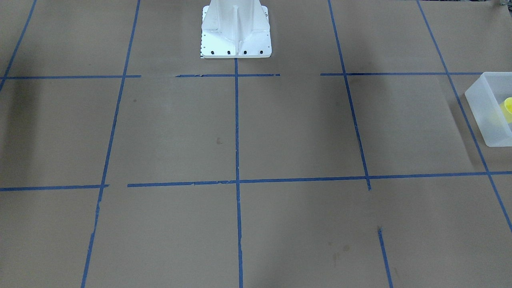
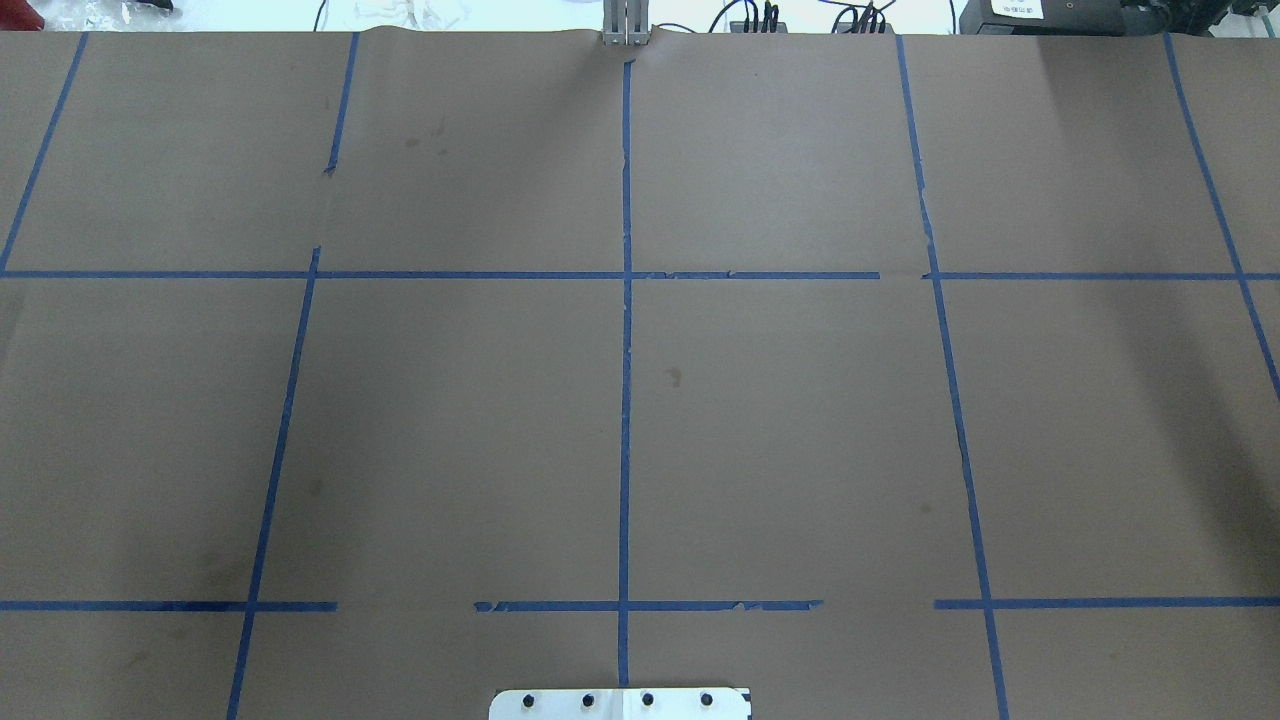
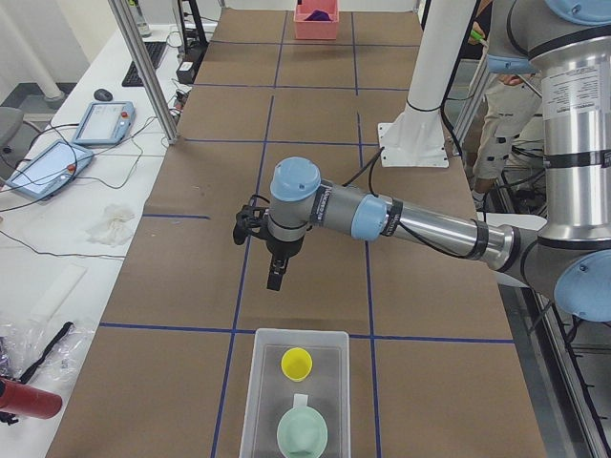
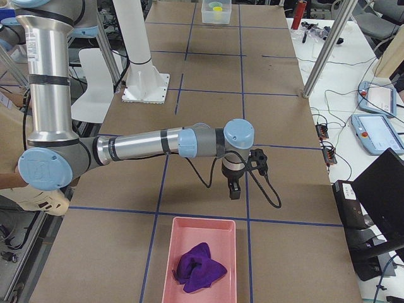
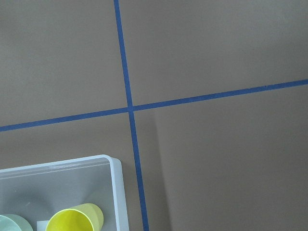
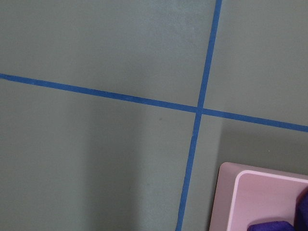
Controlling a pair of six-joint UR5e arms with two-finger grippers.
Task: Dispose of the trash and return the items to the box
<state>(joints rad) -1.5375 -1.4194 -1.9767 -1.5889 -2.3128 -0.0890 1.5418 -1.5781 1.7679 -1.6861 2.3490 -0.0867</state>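
**Q:** What do the two grippers show?

**A:** The left gripper [image 3: 274, 282] hangs fingers-down over bare brown paper, near the box [image 3: 254, 386]. It appears only in the side view, so whether its jaws are parted or closed cannot be told. The right gripper [image 4: 235, 190] also points down above the table [image 4: 284, 189], near the pink tray [image 4: 205, 221]. Its jaw state cannot be told either.

**Q:** Where do the task's things lie?

**A:** The yellow cup [image 3: 297, 363] stands mouth-up inside the box, at the table's end on the robot's left. It occupies the part of the box nearer the left gripper. A mint-green bowl [image 3: 302, 434] sits just beside it in the same box, on the side farther from that gripper. At the opposite end of the table, a crumpled purple cloth [image 4: 199, 268] lies in the pink tray. Blue tape lines [image 2: 625, 400] divide the paper into a grid, and the white robot base [image 1: 236, 36] stands at the table's edge, midway between the two ends.
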